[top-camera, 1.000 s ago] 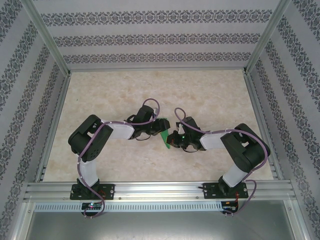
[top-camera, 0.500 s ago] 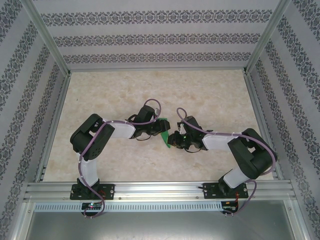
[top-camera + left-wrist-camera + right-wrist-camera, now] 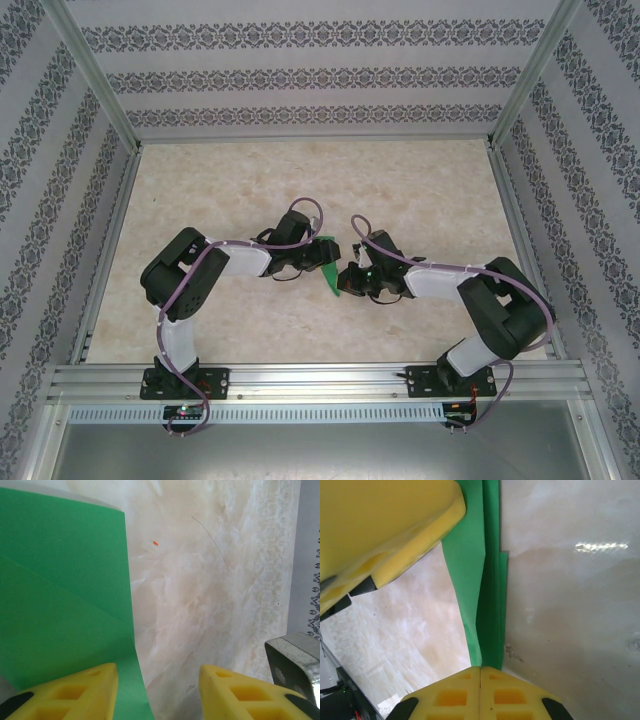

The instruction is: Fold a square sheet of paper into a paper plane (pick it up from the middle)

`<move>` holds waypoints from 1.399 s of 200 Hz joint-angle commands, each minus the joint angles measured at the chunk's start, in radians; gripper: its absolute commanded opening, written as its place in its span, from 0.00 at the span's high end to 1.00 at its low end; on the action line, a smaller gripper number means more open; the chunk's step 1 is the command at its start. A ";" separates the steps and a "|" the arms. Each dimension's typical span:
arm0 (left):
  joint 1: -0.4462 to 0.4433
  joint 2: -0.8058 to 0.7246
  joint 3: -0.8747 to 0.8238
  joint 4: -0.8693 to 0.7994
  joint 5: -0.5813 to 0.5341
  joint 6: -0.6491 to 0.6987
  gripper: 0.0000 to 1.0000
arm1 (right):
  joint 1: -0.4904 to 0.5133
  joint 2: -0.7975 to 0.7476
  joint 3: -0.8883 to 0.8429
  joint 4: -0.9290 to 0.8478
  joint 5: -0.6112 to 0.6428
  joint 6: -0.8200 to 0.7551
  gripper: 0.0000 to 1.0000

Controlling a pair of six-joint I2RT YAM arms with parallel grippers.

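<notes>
Folding is underway, judged approx. mid-task. The green sheet [image 3: 332, 272] lies near the middle of the table [image 3: 420, 180], a bit toward its near edge, between both grippers. From above it reads as a narrow strip w/ a pointed near end, partly hidden by the arms.

It isn't a flat square. The left wrist view shows a diagonal crease across it, and the right wrist view shows several stacked layers w/ long straight edges. So the early folds look done. It's not a finished dart as far as can be told: wings and final shape can't be made out.

Right gripper [image 3: 480, 672]: jaws pressed together, pinching the sheet's narrow end where the layers run into the fingertips.

Left gripper [image 3: 157, 695]: jaws spread, gripping nothing. One finger [image 3: 65, 692] sits over the sheet's edge, the other over bare table. Whether that finger touches the paper can't be told.

Left to do, prob.: the remaining lengthwise folds, creases pressed flat, wings set. Risk: the layers could slip if the pinch shifts.
</notes>
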 commanded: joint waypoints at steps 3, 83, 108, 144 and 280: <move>0.001 0.024 -0.003 -0.069 -0.022 0.020 0.52 | 0.038 0.032 0.054 -0.072 0.019 -0.100 0.99; 0.001 0.023 0.005 -0.082 -0.031 0.014 0.53 | 0.065 0.118 0.054 -0.023 0.003 -0.048 0.98; 0.001 0.021 0.006 -0.086 -0.027 0.017 0.53 | 0.056 0.052 0.035 0.018 0.001 -0.010 0.87; 0.000 0.013 0.003 -0.083 -0.027 0.011 0.53 | 0.023 -0.056 0.009 0.034 0.022 0.022 0.82; 0.002 -0.011 -0.011 -0.075 -0.038 -0.030 0.54 | 0.239 -0.139 -0.043 0.051 0.446 0.031 0.67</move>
